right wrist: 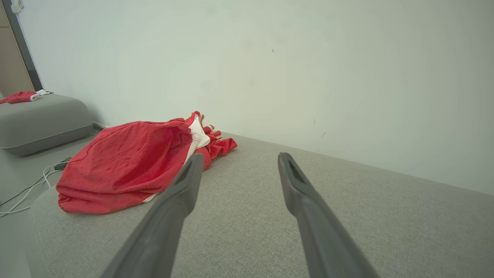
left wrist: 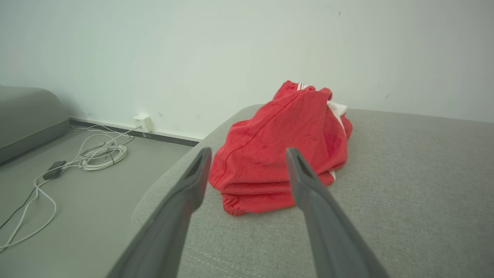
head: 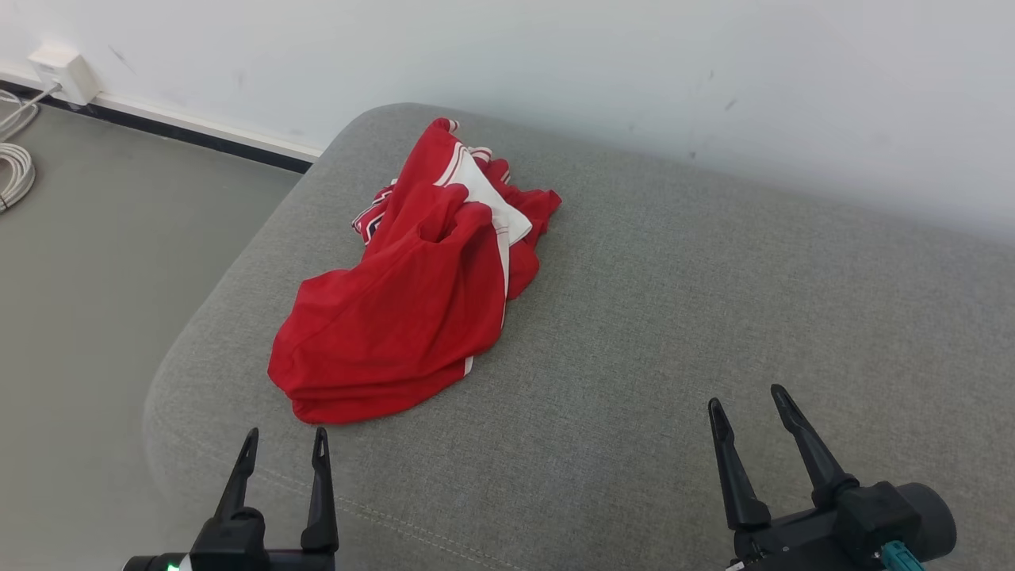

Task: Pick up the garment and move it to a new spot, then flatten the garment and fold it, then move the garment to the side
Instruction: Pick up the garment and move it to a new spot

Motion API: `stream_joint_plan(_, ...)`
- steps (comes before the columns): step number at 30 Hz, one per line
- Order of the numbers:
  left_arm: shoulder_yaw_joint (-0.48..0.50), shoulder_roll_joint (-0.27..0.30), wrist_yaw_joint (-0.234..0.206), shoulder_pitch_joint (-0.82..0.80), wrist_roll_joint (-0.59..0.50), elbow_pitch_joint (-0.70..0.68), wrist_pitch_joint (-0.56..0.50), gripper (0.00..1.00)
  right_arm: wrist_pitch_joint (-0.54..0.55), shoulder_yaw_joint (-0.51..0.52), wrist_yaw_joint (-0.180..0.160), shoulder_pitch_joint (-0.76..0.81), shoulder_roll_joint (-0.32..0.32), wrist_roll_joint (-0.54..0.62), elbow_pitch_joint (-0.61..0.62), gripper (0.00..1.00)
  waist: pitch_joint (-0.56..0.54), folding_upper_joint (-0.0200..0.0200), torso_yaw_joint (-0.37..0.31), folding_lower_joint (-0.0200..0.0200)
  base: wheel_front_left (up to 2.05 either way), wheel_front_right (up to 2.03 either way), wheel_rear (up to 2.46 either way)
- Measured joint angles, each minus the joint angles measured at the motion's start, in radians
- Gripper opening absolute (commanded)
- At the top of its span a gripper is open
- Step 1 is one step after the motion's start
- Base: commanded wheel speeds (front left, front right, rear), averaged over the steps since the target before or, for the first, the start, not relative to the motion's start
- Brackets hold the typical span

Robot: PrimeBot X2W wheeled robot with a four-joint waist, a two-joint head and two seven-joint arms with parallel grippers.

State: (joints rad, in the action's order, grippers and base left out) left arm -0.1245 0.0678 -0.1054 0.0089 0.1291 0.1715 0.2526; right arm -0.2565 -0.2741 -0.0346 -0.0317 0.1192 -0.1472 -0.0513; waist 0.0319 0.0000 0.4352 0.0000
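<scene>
Left hand (head: 286, 434): fingers spread, nothing between them; it sits low at the near edge of the sofa (head: 714, 277), pointing at the garment (head: 396, 317), close to its near hem and clear of it.
Right hand (head: 747, 396): fingers apart and empty, over bare sofa fabric, well apart from the garment and to its right.
Garment: red cloth with white stripes and a white panel, lying in a crumpled heap on the left part of the sofa near its rounded corner; the far end lies near the wall (head: 634, 63).
Markings: a strip of dark and white trim (head: 373, 218) shows at the heap's left edge in the head view; too small to read as lettering, and no brand can be made out.
Sofa: grey woven fabric, with a stitched seam along the near edge.
Floor (head: 103, 238): grey, with white cables (left wrist: 100, 154) coiled by the skirting and a white socket box (head: 63, 71) on the wall.
Second seat (right wrist: 42, 119): grey, left of the sofa in the right wrist view, with a small red and white cloth (right wrist: 19, 96) on top.
</scene>
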Motion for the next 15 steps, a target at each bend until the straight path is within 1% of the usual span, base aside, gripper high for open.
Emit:
stream_joint_plan(4,-0.007,-0.003,0.003,-0.01,0.0,0.001,0.0,1.0,0.0,0.003,0.002,0.0,0.012,0.01,0.001,1.0,0.019,0.0,-0.007,0.0,0.0,0.0,0.0)
stream_joint_plan(6,-0.011,-0.003,0.01,-0.032,0.0,0.005,0.0,1.0,0.0,0.004,0.01,-0.002,0.017,0.011,0.003,1.0,0.03,0.0,-0.012,0.0,0.0,0.0,0.0)
stream_joint_plan(15,-0.025,-0.005,0.045,-0.21,0.0,0.073,0.0,1.0,0.0,0.019,0.018,-0.033,0.053,0.03,0.021,1.0,0.082,0.0001,-0.037,0.0,0.0,0.0,0.0)
